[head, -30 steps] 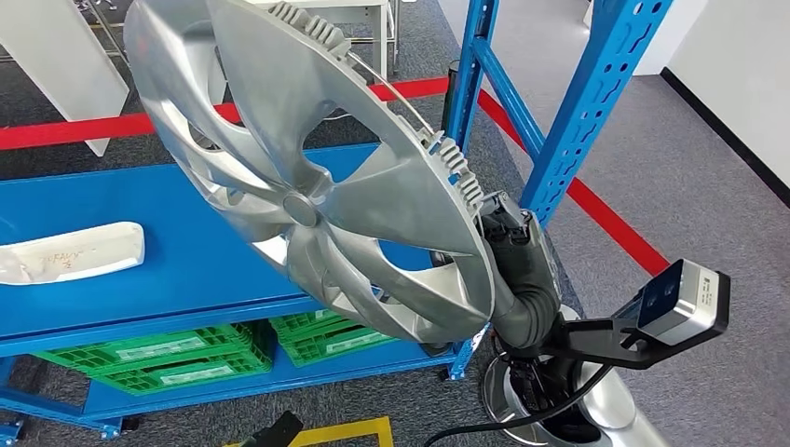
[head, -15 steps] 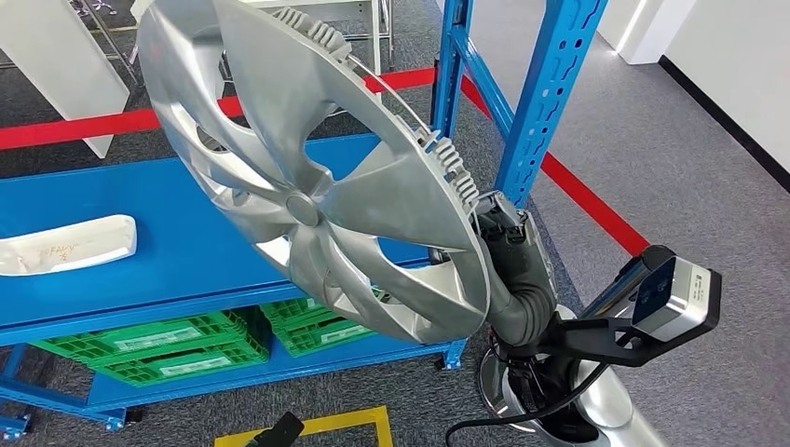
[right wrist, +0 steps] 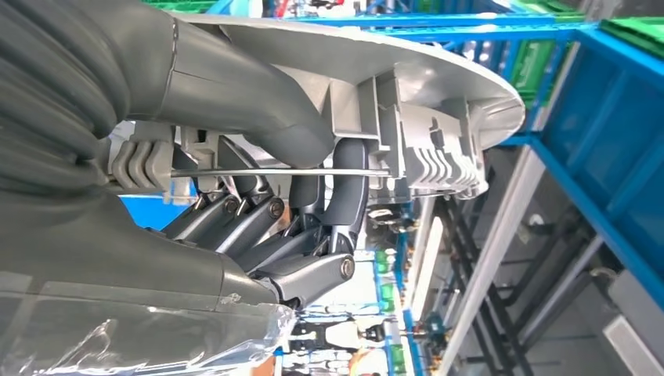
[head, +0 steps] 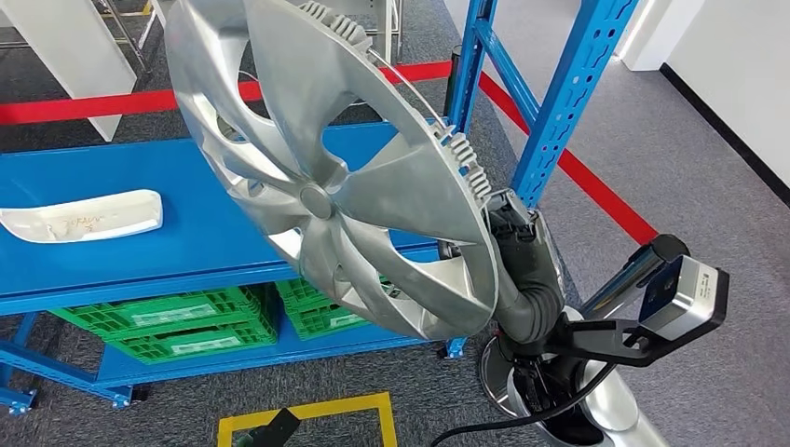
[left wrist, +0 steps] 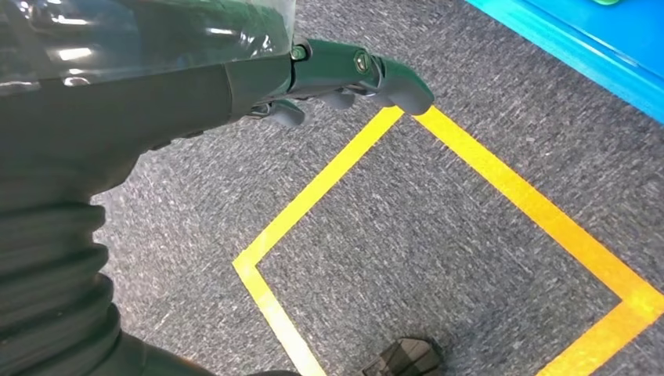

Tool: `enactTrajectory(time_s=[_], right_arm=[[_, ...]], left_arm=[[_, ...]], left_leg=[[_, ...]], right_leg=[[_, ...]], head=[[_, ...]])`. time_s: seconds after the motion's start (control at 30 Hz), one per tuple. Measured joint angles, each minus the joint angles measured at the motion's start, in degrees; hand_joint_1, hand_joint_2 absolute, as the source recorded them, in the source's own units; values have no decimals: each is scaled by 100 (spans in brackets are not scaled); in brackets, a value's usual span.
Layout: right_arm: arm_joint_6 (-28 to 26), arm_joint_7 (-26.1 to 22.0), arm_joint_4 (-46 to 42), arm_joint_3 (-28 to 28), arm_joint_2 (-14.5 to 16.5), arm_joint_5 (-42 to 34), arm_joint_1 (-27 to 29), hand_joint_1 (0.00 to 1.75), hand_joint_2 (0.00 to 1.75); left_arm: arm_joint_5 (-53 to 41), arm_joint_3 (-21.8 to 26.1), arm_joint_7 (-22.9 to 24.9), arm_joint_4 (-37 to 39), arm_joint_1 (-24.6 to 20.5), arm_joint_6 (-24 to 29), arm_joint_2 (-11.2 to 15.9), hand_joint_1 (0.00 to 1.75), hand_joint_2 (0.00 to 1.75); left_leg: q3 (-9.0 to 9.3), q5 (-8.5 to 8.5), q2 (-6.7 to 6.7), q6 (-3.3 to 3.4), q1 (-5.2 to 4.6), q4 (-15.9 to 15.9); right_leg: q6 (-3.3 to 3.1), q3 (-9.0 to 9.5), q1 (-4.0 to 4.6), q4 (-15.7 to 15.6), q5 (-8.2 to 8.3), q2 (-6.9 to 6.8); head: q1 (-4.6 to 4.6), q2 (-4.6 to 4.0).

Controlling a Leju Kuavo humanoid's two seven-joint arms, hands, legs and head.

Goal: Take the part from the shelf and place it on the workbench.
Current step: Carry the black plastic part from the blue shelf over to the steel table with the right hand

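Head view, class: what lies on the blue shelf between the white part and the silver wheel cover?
Bare blue shelf surface between the white part and the wheel cover, in the head view.

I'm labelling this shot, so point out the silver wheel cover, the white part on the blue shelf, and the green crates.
wheel cover (head: 315, 200), head view, on its centre hub.
white part (head: 84, 215), head view, middle of its upper face.
green crates (head: 177, 321), head view, on the left crate's labelled side.
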Motion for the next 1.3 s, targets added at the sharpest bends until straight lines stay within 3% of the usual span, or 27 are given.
enactTrajectory(time_s=[0.07,0.17,0.23,0.33,0.37,0.4,0.43,0.5,0.57,0.63,0.7,0.77,0.83,0.87,0.9,0.93,1.0,1.07,1.13,1.2,1.23,1.3], right_arm=[[-26,7,-2,-3,0,0,2,175,175],[-64,28,-3,-4,-1,0,6,175,175],[-82,36,-4,-5,1,0,5,175,175],[-94,46,-3,-2,2,-1,14,175,175],[-96,49,-3,-1,2,-2,17,175,175],[-97,52,-3,-1,3,-2,20,175,175],[-98,53,-3,-1,3,-2,21,175,175],[-102,54,-3,-1,4,-2,21,175,175],[-104,55,-4,-2,3,-2,21,175,175],[-104,57,-5,-2,2,-2,22,175,175],[-104,58,-5,-4,1,-6,22,175,175],[-104,61,-5,-4,-1,-24,20,175,175],[-104,69,-4,-1,-1,-40,20,175,175],[-105,74,-4,1,-1,-44,22,175,175],[-108,76,-3,2,-2,-47,23,175,175],[-112,78,-3,2,-4,-50,22,175,175],[-119,79,-4,2,-7,-52,14,175,175],[-120,79,-7,1,-9,-52,7,175,175],[-120,78,-9,1,-14,-52,7,175,175],[-120,78,-9,1,-19,-52,7,175,175],[-120,78,-10,1,-20,-52,5,175,175],[-120,78,-10,2,-20,-52,5,175,175]], left_arm=[[0,0,-1,-1,-1,7,2,0,175],[3,0,-2,-2,13,11,7,0,175],[9,0,-2,-3,18,16,14,0,175],[17,0,-1,-3,29,22,20,0,175],[19,0,-1,-3,34,22,21,0,175],[19,0,0,-4,37,22,22,0,175],[19,-1,-1,-7,37,23,24,0,175],[19,-2,-2,-14,30,26,26,0,175],[17,-2,-2,-18,26,32,27,0,175],[17,-2,-2,-19,33,37,27,0,175],[18,-2,-3,-19,31,44,31,0,175],[20,-2,-5,-19,22,53,31,0,175],[25,-3,-7,-19,26,59,26,0,175],[27,-4,-7,-19,29,61,26,0,175],[30,-4,-7,-19,31,64,27,0,175],[32,-4,-7,-19,30,67,27,0,175],[34,-4,-7,-19,30,79,26,0,175],[34,-4,-7,-19,26,92,25,0,175],[34,-5,-7,-19,27,96,24,0,175],[34,-7,-5,-19,34,97,25,0,175],[34,-8,-4,-19,36,98,26,0,175],[34,-9,-2,-19,39,99,28,0,175]], left_leg=[[-50,41,-1,-64,-5,24],[-86,67,-5,-174,-2,30],[-175,-211,-8,-241,3,296],[-447,-830,-6,-318,34,1266],[-462,-885,-6,-330,41,1450],[-389,-831,-6,-336,46,1439],[-221,-694,-6,-335,49,1226],[242,-415,-8,-312,45,499],[488,-326,-16,-255,26,33],[472,-322,-21,-202,15,-44],[420,-273,-10,-122,35,-92],[339,-204,0,-23,48,-116],[247,-143,1,24,29,-104],[203,-115,2,31,16,-93],[159,-90,3,34,4,-79],[118,-69,2,34,-7,-62],[50,-41,0,18,-27,-19],[-10,3,1,-32,-32,12],[-53,72,2,-106,-19,9],[-90,24,-4,-173,-13,37],[-133,-109,-7,-205,-13,148],[-301,-559,-6,-269,3,693]], right_leg=[[-59,225,31,-433,53,8],[-160,206,31,-521,115,7],[-240,174,-3,-571,193,-13],[-275,69,-11,-554,270,-30],[-273,23,-12,-537,291,-32],[-265,-23,-13,-517,310,-32],[-254,-68,-16,-494,325,-30],[-219,-143,-12,-439,349,-25],[-152,-198,0,-405,392,-21],[-72,-239,4,-407,456,-18],[-10,-311,0,-327,373,-5],[32,-488,-7,113,-7,7],[53,-700,-9,806,-413,7],[55,-737,-8,1035,-484,7],[46,-687,-7,1080,-445,7],[28,-534,-4,909,-315,8],[-45,-51,17,173,-43,10],[-108,254,54,-383,36,14],[-149,268,83,-513,50,18],[-214,239,58,-579,129,5],[-249,218,38,-613,176,-6],[-289,149,20,-632,252,-25]], head=[[1,0],[-1,0],[-30,0],[-66,0],[-68,0],[-69,0],[-70,0],[-75,0],[-77,0],[-75,0],[-62,0],[-29,0],[-2,0],[5,0],[8,0],[9,0],[11,0],[8,0],[8,0],[4,0],[-10,0],[-44,0]])
